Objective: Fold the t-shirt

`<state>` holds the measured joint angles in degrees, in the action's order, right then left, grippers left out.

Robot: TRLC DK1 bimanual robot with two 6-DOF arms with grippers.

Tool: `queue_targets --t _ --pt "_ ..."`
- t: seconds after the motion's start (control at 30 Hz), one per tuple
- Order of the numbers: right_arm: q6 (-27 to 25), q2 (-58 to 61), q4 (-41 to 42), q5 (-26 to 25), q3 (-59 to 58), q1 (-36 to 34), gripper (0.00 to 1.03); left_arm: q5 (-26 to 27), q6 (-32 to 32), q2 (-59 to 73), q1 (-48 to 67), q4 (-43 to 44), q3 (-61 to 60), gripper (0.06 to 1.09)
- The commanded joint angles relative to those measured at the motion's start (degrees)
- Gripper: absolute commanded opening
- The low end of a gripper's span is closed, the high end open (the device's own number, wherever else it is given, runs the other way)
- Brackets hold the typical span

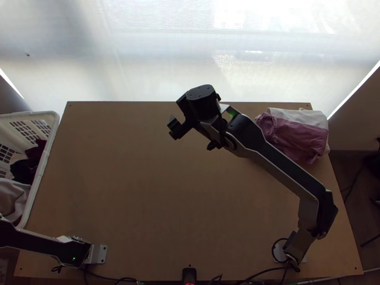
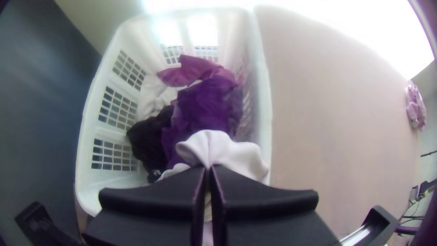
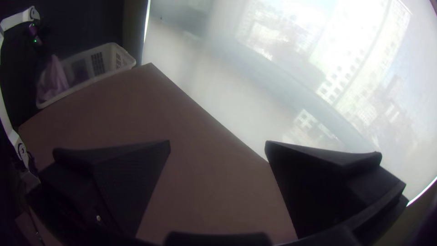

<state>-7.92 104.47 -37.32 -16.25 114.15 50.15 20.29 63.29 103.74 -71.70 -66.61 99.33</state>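
The left end effector [image 2: 208, 171] was found pressed together, pinching white cloth [image 2: 241, 157] at its tips, over the basket [image 2: 266, 114]; whether this was the t-shirt could not be confirmed. Ahead of those tips, purple clothes [image 2: 205, 105] lay bunched beside a black garment [image 2: 152, 136]. The right end effector [image 1: 172, 127] was spread above the tabletop [image 1: 190, 199]. To its right, a folded pink-and-white pile [image 1: 294, 135] lay near the far corner.
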Motion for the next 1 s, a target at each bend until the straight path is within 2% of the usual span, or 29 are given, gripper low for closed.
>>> queue_targets --t 0.0,0.2,0.37,0.53,0.73,0.97 --pt "0.10 -1.63 -0.03 -0.01 -1.03 -0.23 0.97 3.17 -0.53 -10.76 6.93 -9.33 0.16 0.09" --pt "-0.16 -5.06 -0.30 -0.01 -4.28 -1.37 0.97 3.26 -3.78 -21.21 17.12 -11.97 -5.46 0.09" --pt "0.01 -10.25 -0.38 -0.01 -10.79 -4.27 0.97 3.17 -10.38 -28.86 29.43 -11.97 -9.50 0.09" --pt "0.10 -17.01 -0.47 0.08 -18.26 -7.08 0.97 3.00 -19.34 -33.52 45.51 -9.77 -14.60 0.09" --pt "0.01 -24.92 -0.82 -0.01 -26.87 -10.07 0.96 1.15 -33.93 -35.28 66.16 -6.69 -15.83 0.09" --pt "-0.07 -30.11 -2.23 -0.10 -32.50 -12.36 0.97 -7.46 -46.94 -33.08 87.70 4.82 -19.00 0.09"
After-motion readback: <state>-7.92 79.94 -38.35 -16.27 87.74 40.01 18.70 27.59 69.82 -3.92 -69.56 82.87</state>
